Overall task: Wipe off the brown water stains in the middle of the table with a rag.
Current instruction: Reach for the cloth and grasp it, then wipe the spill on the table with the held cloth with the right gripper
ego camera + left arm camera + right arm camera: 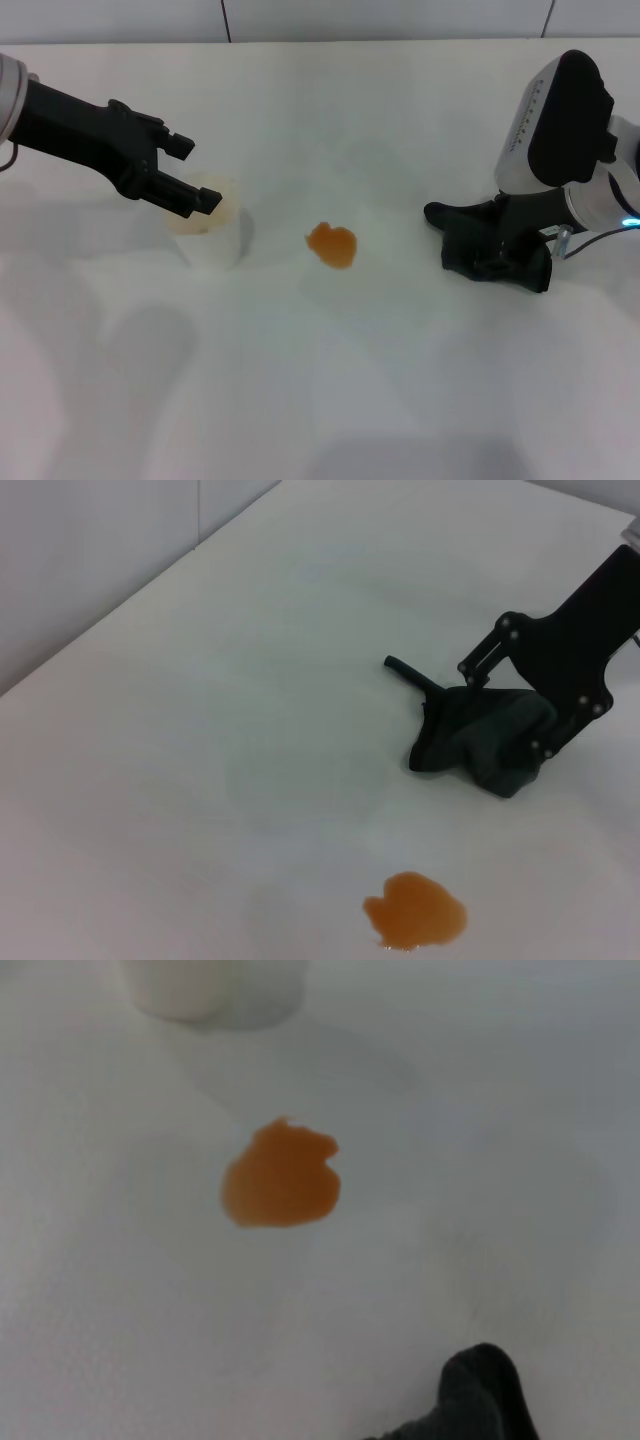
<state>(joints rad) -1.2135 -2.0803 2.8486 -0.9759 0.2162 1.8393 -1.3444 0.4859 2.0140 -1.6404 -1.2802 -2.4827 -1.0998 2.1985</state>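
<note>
The brown water stains point(332, 245) form one small orange-brown blob in the middle of the white table point(330, 390); they also show in the left wrist view point(415, 910) and the right wrist view point(282, 1175). The dark rag point(460, 240) lies bunched on the table to the right of the stain. My right gripper point(505, 245) is down on it, fingers closing around the cloth point(470, 740). A corner of the rag point(485, 1395) shows in the right wrist view. My left gripper point(190, 172) hovers open at the left, over the cup's rim.
A white paper cup point(210, 235) stands upright left of the stain, directly under the left fingers, and its base shows in the right wrist view point(210, 985). The table's far edge meets a wall at the back.
</note>
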